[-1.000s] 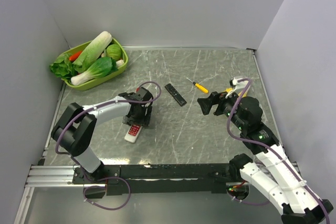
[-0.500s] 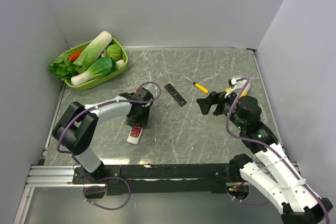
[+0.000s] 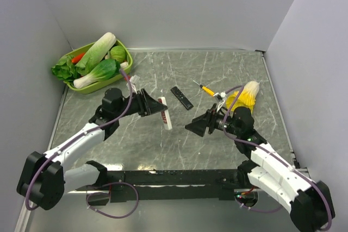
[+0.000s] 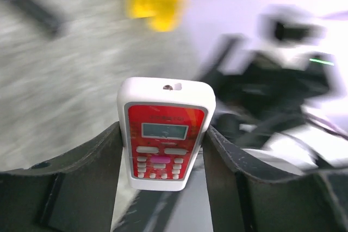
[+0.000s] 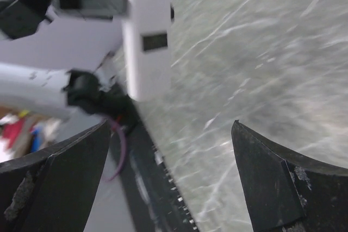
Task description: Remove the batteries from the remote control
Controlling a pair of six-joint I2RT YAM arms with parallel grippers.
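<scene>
**Red-faced remote clamped in my left pincer**

My left gripper (image 3: 156,107) is clamped on the remote control (image 4: 166,134), held up left of centre. It is a rounded white plastic slab with a glossy red face, a small grey display and rows of pale buttons. The lettering is too blurred to read. Its back is plain white with one small dark label. My right gripper (image 3: 197,126) faces it, jaws spread wide, holding nothing. I cannot make out the batteries. Below is a grey marbled tabletop (image 3: 228,69).

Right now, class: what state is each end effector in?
Left end effector: closed on the red-and-white remote.
Right end effector: open, holding nothing.
</scene>
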